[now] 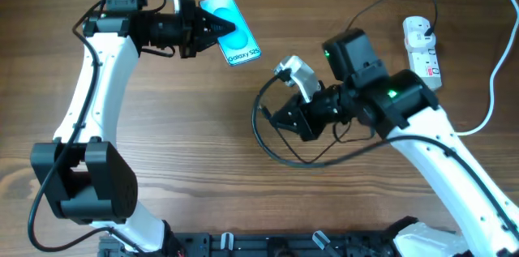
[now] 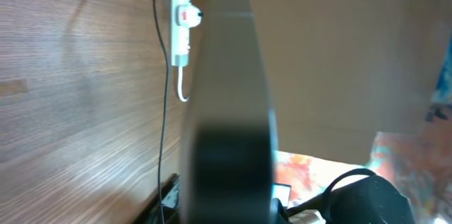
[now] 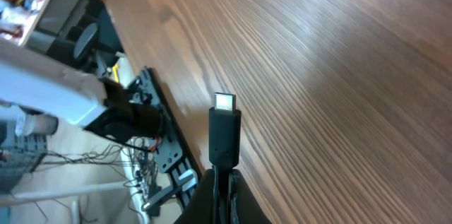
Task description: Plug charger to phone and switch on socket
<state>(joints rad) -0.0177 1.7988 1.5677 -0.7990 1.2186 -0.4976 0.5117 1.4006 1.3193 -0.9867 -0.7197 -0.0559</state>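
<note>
The phone [image 1: 235,36], light blue screen with "Galaxy S25", is held tilted at the upper middle of the overhead view by my left gripper [image 1: 212,27], shut on its left end. In the left wrist view the phone [image 2: 229,75] is a blurred edge-on slab. My right gripper [image 1: 280,116] is shut on the charger [image 3: 225,133], whose plug tip sticks up above the fingers [image 3: 224,185]. The black cable [image 1: 272,147] loops on the table and runs up to the socket [image 1: 423,50], a white power strip at the right edge, also in the left wrist view [image 2: 181,20].
A white cable [image 1: 496,70] runs along the far right edge. The table [image 1: 186,152] is brown wood. A black rail [image 1: 268,245] runs along the front edge, and my left arm's base [image 1: 85,180] stands at the front left.
</note>
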